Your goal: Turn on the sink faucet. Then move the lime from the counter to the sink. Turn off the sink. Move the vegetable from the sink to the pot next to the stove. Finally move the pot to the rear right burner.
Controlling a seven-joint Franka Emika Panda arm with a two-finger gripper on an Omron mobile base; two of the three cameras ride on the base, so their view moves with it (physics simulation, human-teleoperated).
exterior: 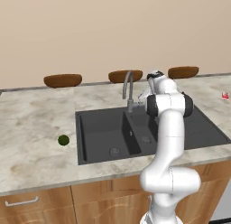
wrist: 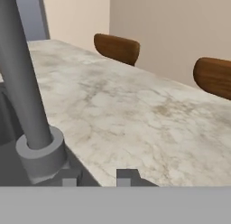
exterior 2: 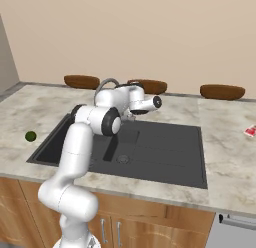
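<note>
Hand view: tool [wrist: 95, 177], jaws narrowly parted and grasping nothing, sits beside the sink faucet [wrist: 27, 110] base; the lime [exterior: 63, 140] lies on the table [exterior: 31, 128], so every step appears left.

The white Franka arm with dark joints [exterior: 170, 142] rises upright, bends at its elbow and reaches forward to the tall grey metal gooseneck faucet [exterior: 128, 90]. Its two-finger gripper [wrist: 95, 177] sits low beside the faucet's round base, the dark fingertips [wrist: 127, 176] standing slightly apart.
</note>
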